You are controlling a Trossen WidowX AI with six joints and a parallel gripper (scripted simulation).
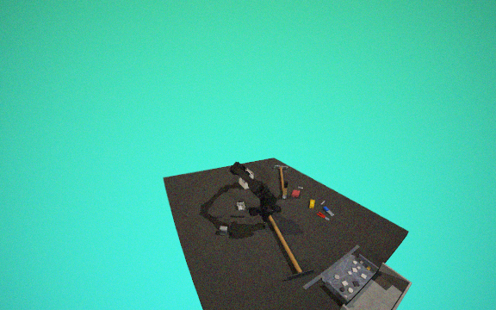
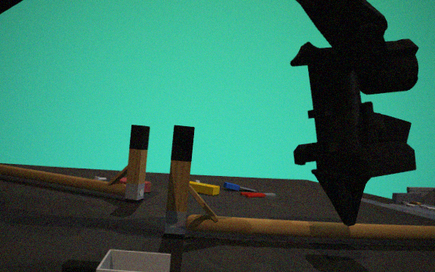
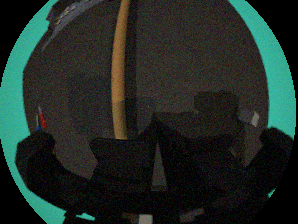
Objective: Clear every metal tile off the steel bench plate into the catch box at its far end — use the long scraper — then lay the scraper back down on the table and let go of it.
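Observation:
The long scraper (image 1: 285,244) (image 2: 263,225) (image 3: 118,70) lies on the table, its wide dark blade near the steel bench plate (image 1: 344,269). Its near end has a black-topped upright. Several pale and dark metal tiles (image 1: 354,269) (image 2: 427,207) and a yellowish one lie scattered on the plate. The catch box (image 1: 370,297) stands at the plate's far end. My gripper (image 1: 269,216) (image 2: 350,224) (image 3: 156,123) is shut and empty, pointing down low by the scraper's handle. In the wrist view the handle passes left of the fingertips; whether they touch it is unclear.
A second, shorter wooden-handled tool (image 1: 282,178) (image 2: 137,166) lies at the back. Near it are a red block (image 1: 295,193), a yellow block (image 1: 312,203) (image 2: 207,188), and blue-handled (image 1: 326,209) and red-handled (image 1: 321,214) tools. A small white tray (image 1: 240,206) and a grey block (image 1: 223,230) sit opposite.

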